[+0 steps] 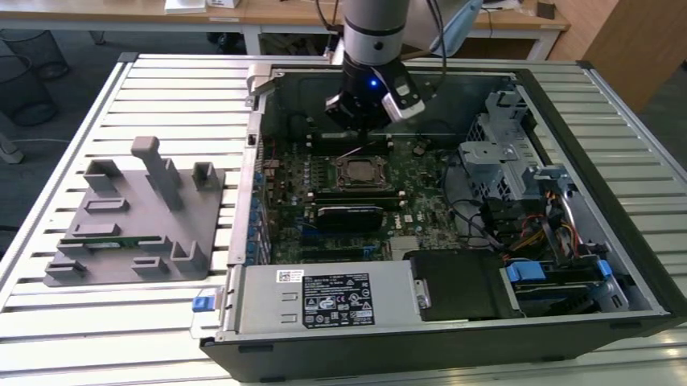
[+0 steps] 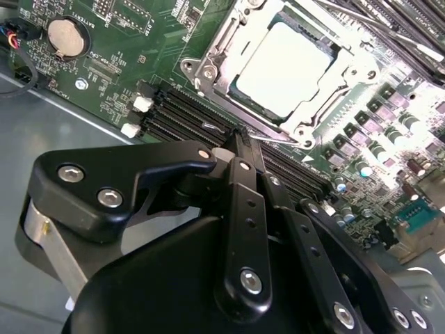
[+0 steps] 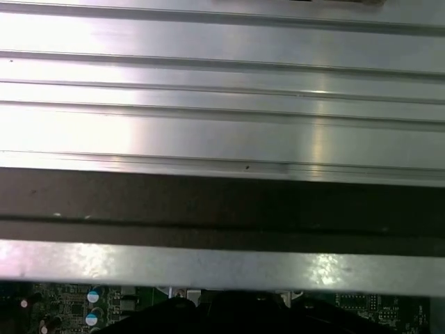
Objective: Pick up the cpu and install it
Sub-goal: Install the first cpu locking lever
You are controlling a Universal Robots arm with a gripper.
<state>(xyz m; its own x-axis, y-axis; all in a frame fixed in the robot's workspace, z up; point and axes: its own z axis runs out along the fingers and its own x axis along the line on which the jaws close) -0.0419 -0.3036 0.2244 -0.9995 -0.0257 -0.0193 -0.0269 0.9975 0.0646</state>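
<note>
In the second wrist view the gripper [image 2: 243,139] has its fingers pressed together, holding nothing. Just beyond its tips, the cpu [image 2: 281,66] lies flat in the motherboard [image 2: 104,42] socket [image 2: 208,66], apart from the fingers.

Counter [image 1: 161,88]: ribbed silver metal slats, bright sheen in the exterior view | Behind: pale wooden desk [image 1: 269,12] on white legs along the far edge; wooden cabinet panel [image 1: 628,40] at the exterior view's right | Floor [image 1: 76,64]: grey; dark wire-mesh bin [image 1: 27,80] at the exterior view's left | Light: even, indoor
</note>
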